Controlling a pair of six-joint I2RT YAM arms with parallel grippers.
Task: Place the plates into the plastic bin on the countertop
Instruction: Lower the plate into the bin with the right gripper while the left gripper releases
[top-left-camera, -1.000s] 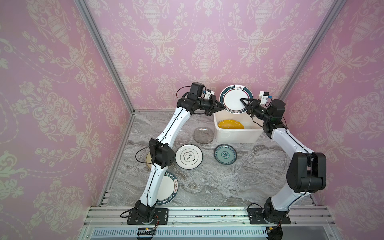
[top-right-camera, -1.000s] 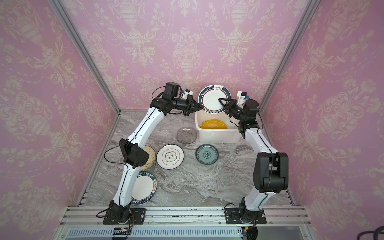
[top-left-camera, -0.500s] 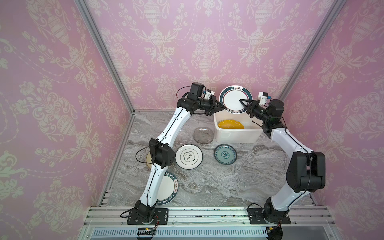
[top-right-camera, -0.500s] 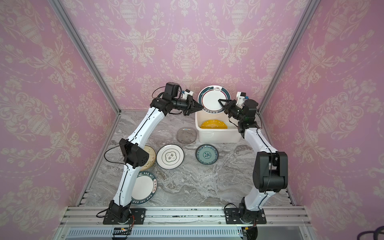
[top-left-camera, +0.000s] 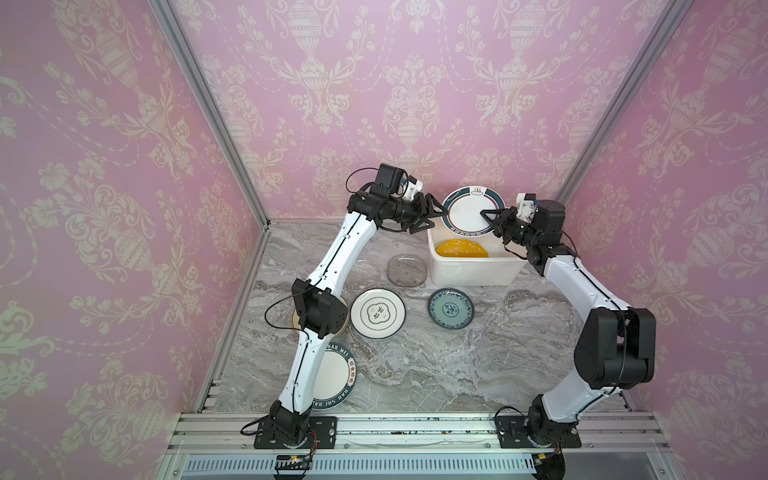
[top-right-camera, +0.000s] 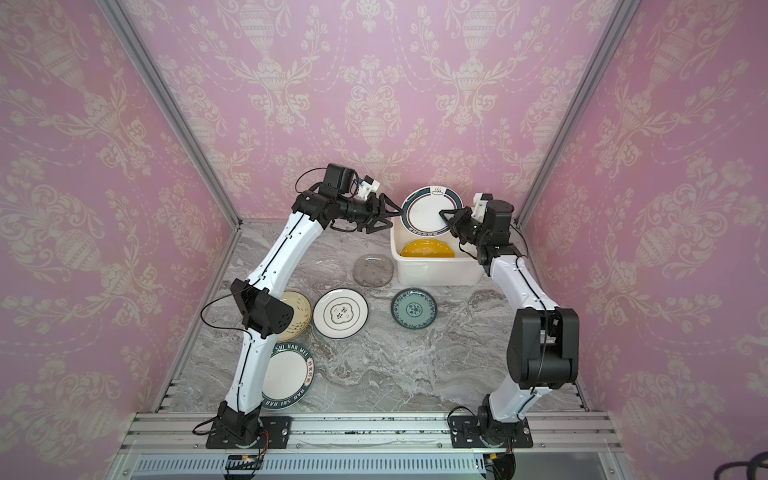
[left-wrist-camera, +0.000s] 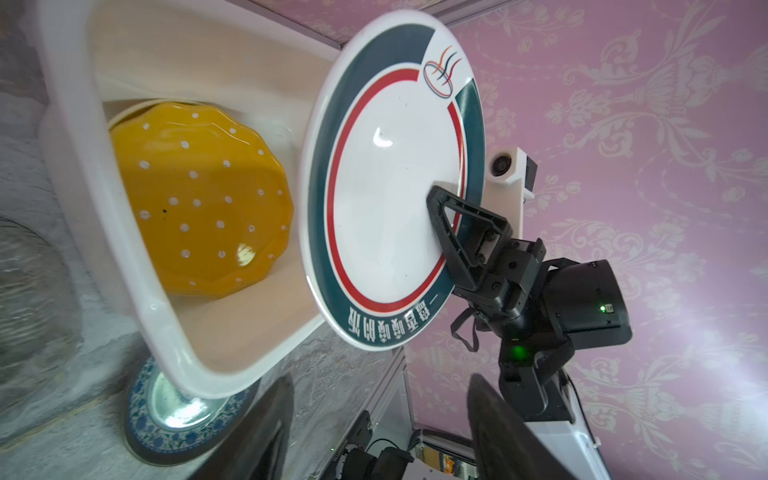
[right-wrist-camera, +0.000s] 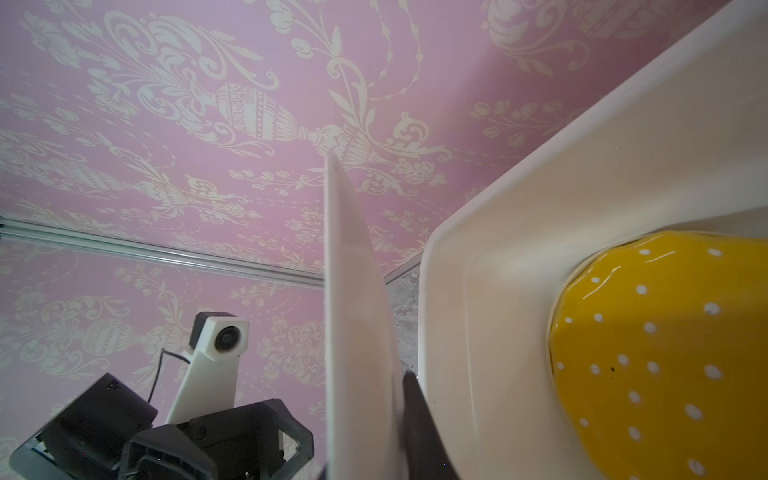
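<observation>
The left gripper (top-left-camera: 435, 216), clamped on the dark-rimmed plate (top-left-camera: 465, 208) 1 second ago, now has its jaws spread just beside the plate's left rim. The right gripper (top-left-camera: 485, 215) alone pinches the right rim, holding the plate upright above the plastic bin (top-left-camera: 473, 272) and the yellow dotted plate (top-left-camera: 461, 249).

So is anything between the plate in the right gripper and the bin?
Nothing visible blocks it. The white dark-rimmed plate, upright in the right gripper, hangs by the far rim of the plastic bin; inside, the yellow dotted plate lies on another, pale-rimmed plate.
</observation>
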